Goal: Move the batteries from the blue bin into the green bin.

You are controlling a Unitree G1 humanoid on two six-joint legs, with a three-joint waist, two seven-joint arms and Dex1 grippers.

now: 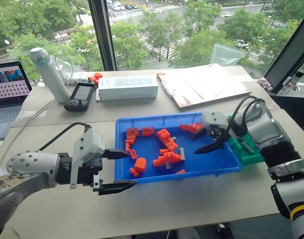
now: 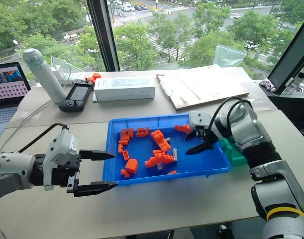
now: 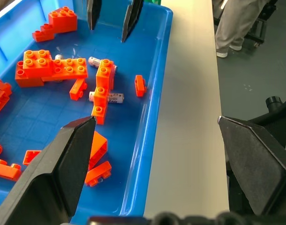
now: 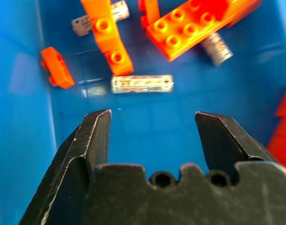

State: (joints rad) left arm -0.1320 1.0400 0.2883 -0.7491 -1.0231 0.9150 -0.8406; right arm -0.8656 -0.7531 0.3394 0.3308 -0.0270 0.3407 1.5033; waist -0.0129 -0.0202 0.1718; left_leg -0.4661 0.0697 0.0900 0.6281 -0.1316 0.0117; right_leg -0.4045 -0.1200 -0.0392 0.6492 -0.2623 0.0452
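I am lining up my right gripper [image 4: 152, 136], fingers spread and empty, over a battery [image 4: 142, 84] lying flat on the floor of the blue bin [image 1: 211, 167] among orange bricks [image 1: 164, 135]. Next I judge it must drop and close across that slim grey cylinder. The green bin [image 1: 249, 154] waits just beside. My left gripper [image 1: 117, 170] hangs wide open at the bin's near corner.

beige table [image 1: 191, 199], window [image 1: 156, 30], daylit trees

Blue bin [image 1: 226, 164], orange bricks [image 1: 167, 158], silver-grey batteries [image 4: 142, 84], green bin [image 1: 251, 154].
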